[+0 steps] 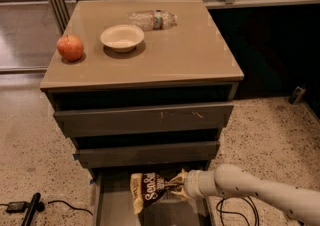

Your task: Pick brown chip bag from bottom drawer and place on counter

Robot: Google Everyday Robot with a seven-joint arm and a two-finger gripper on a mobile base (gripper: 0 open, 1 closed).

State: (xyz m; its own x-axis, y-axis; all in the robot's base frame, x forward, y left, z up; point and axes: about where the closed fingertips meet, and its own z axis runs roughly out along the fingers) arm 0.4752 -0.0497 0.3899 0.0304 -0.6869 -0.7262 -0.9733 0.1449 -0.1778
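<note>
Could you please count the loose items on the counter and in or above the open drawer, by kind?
apple: 1
bowl: 1
bottle: 1
chip bag: 1, above the bottom drawer, with the gripper shut on its right end
Total: 4
</note>
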